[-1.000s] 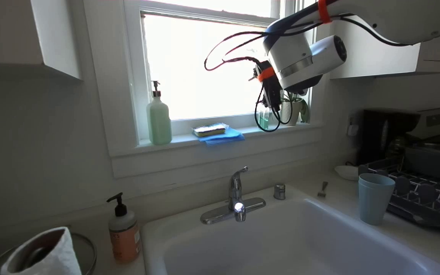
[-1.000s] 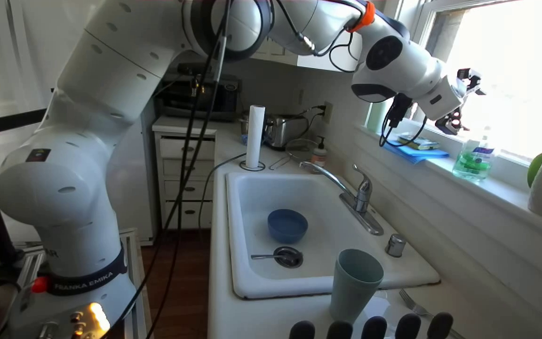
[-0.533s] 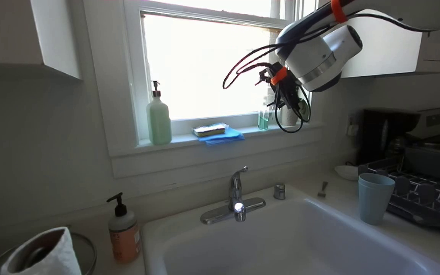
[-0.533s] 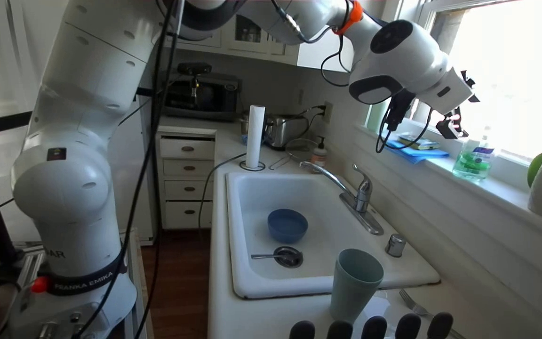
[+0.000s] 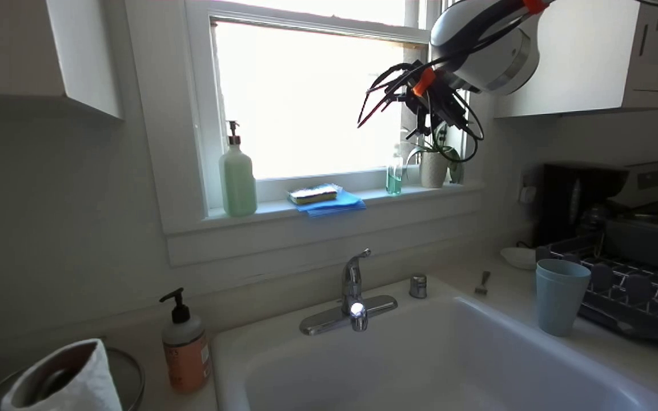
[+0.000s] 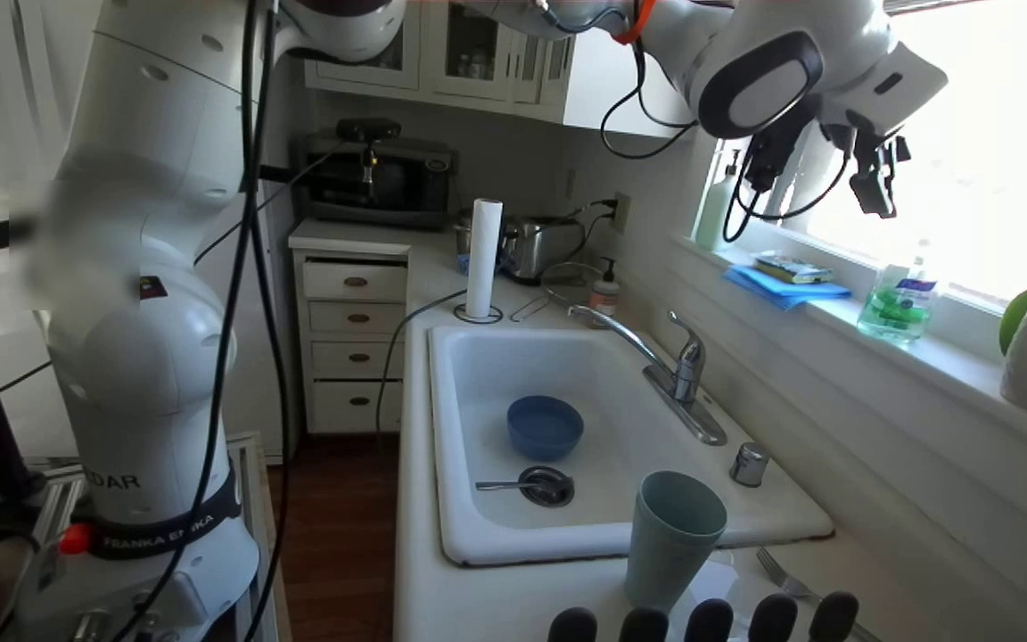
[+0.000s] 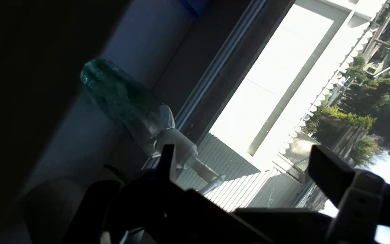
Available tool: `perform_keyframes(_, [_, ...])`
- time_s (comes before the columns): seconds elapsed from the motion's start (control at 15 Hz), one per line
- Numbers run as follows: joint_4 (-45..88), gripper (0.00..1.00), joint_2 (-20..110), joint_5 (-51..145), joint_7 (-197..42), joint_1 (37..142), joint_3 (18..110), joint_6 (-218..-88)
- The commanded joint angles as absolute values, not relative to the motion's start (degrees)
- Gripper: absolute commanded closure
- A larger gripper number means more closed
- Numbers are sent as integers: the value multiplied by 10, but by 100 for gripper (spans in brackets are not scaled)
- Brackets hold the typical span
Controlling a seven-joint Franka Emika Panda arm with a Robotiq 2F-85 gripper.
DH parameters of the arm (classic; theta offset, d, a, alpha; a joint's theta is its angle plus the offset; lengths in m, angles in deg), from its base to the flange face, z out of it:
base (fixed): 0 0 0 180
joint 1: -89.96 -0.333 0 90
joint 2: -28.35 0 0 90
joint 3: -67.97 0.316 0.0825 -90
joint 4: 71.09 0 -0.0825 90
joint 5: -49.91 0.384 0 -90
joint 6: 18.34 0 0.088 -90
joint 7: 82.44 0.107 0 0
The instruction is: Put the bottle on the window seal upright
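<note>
The slim teal-tinted bottle (image 5: 394, 178) stands upright on the white window ledge (image 5: 275, 210), just beside the plant pot. It also stands upright in an exterior view (image 6: 899, 303), with green liquid low inside. In the wrist view the bottle (image 7: 124, 98) appears slanted because the camera is rotated; its pale pump top overlaps one finger. My gripper (image 7: 244, 159) has its two fingers wide apart with nothing between them. In both exterior views the gripper (image 5: 406, 117) hangs above the ledge, higher than the bottle and apart from it (image 6: 886, 174).
A potted plant (image 5: 433, 168) stands beside the bottle. A sponge (image 5: 313, 194) on blue cloths (image 5: 340, 204) and a pale green pump dispenser (image 5: 239, 181) share the ledge. Below are the faucet (image 5: 352, 291), sink (image 6: 455, 428) and a cup (image 6: 676, 526). Cables (image 5: 472, 145) hang from the wrist.
My gripper has risen and moved away from the bottle, and the arm has shifted and turned. The bottle, hidden partly by the gripper and cables before, shows fully now and has not moved.
</note>
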State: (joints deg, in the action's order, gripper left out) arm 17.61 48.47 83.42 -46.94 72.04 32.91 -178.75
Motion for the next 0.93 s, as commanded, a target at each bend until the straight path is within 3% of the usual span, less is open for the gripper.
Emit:
perform_keyframes(0.0, [135,0,491,748,-430,695,277,-1745])
perform_keyframes(0.4, [104,0,477,714,-499,705,276,-1643])
perform_keyframes(0.87, [101,0,483,617,-520,700,234,-1632])
